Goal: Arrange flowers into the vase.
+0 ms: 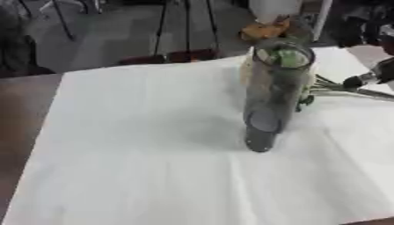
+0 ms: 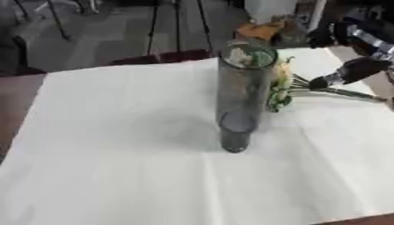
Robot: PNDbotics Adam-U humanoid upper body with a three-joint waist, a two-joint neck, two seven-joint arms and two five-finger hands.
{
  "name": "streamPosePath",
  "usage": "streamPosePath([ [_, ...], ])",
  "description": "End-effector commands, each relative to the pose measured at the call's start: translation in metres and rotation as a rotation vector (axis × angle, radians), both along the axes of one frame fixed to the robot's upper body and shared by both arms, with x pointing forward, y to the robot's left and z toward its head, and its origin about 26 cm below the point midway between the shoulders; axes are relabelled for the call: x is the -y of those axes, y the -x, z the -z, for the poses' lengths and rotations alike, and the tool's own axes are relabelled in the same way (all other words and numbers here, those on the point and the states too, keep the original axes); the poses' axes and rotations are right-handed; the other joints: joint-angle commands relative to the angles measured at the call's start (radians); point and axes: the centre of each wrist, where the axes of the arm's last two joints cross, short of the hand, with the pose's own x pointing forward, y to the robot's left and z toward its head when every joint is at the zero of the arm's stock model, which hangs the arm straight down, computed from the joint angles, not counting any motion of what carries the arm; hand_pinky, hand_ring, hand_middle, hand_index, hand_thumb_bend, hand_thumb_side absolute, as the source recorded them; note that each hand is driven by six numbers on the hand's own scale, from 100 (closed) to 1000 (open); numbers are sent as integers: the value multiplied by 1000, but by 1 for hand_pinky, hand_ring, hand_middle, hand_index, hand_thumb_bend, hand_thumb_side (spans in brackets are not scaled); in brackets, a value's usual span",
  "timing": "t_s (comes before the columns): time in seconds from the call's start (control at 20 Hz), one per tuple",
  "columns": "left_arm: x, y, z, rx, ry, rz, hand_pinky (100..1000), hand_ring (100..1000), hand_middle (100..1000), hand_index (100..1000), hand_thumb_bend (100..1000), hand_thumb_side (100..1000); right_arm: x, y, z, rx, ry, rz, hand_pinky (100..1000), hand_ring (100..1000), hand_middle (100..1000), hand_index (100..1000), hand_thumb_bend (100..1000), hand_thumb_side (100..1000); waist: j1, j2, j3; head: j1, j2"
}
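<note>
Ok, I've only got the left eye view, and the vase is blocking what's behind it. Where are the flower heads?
Observer: In the right eye view the flowers show clear of the vase. The pale yellow-green heads lie on the white cloth, just right of the vase.
Operator: And the right hand? I only see a black tip at my right edge.
Observer: The right eye view shows more of the right hand. It comes in from the upper right corner and slants down-left to the stems. I can't tell whether it grips them.
</note>
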Motion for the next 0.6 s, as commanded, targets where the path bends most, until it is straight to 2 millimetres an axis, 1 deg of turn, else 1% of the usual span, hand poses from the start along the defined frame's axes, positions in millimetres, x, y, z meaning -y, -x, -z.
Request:
streamPosePath([
  [0.05,1,1,-6,19,-11,13,698,669,659,833,508,966,4,-5,-9,-8,75,-15,820,752,696,816,961,341,12,-1,9,-11,0],
  [0.15,1,1,-6,18,-12,16,698,669,659,833,507,966,4,-8,-6,-23,75,8,820,752,696,819,952,324,14,0,17,-17,-3],
  [0.2,1,1,-6,16,-12,16,698,669,659,833,508,966,4,-9,-5,-30,76,20,821,753,697,820,956,337,15,0,21,-20,-3],
  [0.6,1,1,-6,14,-13,19,699,670,660,833,509,966,12,-11,5,-44,83,138,821,753,695,820,945,327,18,4,36,-32,-7],
])
